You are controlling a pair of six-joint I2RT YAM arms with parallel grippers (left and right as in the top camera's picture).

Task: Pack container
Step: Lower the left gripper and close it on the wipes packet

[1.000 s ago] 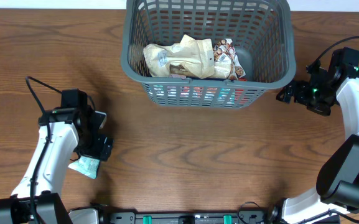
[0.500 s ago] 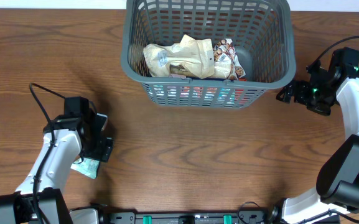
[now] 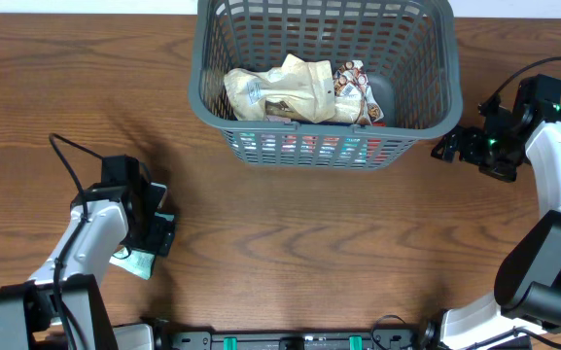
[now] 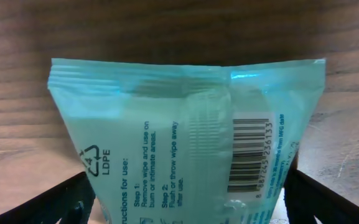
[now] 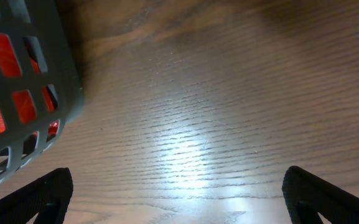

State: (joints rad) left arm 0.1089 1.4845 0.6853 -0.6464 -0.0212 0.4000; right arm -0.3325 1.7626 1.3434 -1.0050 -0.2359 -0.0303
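Observation:
The container (image 3: 202,68), a large dark grey lattice basket, stands at the back centre; its corner shows in the right wrist view (image 5: 23,99). A teal wipes pack (image 3: 136,261) lies on the table at the front left. It fills the left wrist view (image 4: 185,143), printed back side up with a barcode. My left gripper (image 3: 152,235) is low over the pack, its jaws wide open, one finger on each side of it (image 4: 185,211). My right gripper (image 3: 447,146) is open and empty above bare wood beside the basket's front right corner (image 5: 179,205).
Inside the basket lie a beige bag (image 3: 280,92), a colourful packet (image 3: 350,89) and a dark rounded item (image 3: 383,92). Red packaging shows through the front lattice (image 3: 304,148). A black cable (image 3: 66,156) loops off the left arm.
My left arm has shifted slightly toward the table's front, settling over the wipes pack. The right arm and the basket have not moved.

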